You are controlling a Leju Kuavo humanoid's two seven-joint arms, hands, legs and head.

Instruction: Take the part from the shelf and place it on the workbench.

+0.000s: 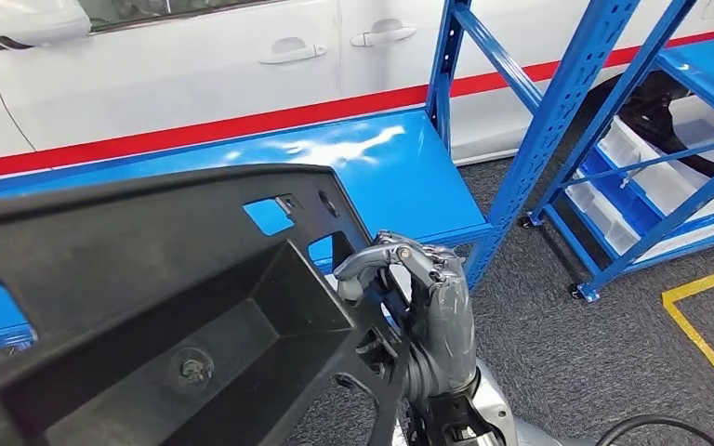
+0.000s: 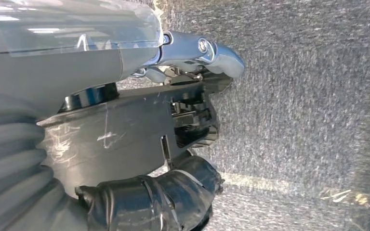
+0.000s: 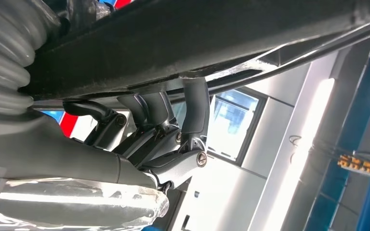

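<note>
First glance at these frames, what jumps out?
The big black plastic part fills the lower left of the head view, held in front of the blue shelf. The right hand grips its right edge; the left hand clamps its other end over grey carpet. Behind the shelf stands a white car with a red stripe.

no writing, label, brand or number can be read in any view. the black plastic part (image 1: pixel 149 307) bears no legible marking. neither does the blue shelf (image 1: pixel 372 167).
</note>
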